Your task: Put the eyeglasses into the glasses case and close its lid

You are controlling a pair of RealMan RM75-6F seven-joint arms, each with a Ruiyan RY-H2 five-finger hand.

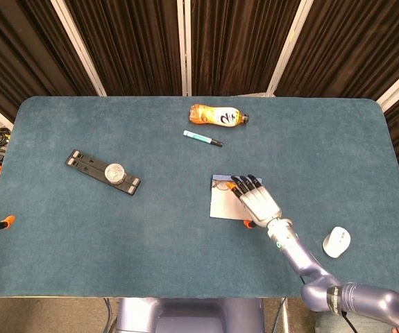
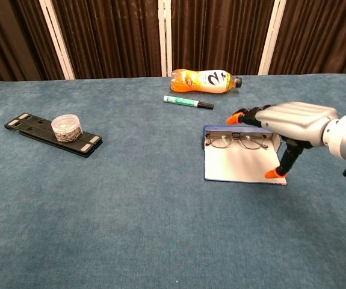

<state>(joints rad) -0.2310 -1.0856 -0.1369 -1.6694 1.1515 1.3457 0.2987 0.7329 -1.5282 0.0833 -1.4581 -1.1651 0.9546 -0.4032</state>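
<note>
Teal-covered table seen from the head and chest cameras. The right arm enters from the 5 o'clock corner of the head view; its right hand hovers palm-down over the open glasses case, fingers extended and spread toward 11 o'clock, thumb pointing down with its orange tip just beside the case's near right corner; the hand is released and grasps nothing. The left hand appears at the left edge of the head view. The glasses case lies just right of the table's centre, its lid lying flat toward the robot and its blue tray at the far edge. The eyeglasses rest in that tray, lenses side by side, at 12 o'clock within the case. An orange drink bottle lies on its side at 12 o'clock of the table, with a green marker near it on the robot's side. A black flat stand carrying a small round clear container sits at 9 o'clock. A white mouse lies at 4 o'clock.
</note>
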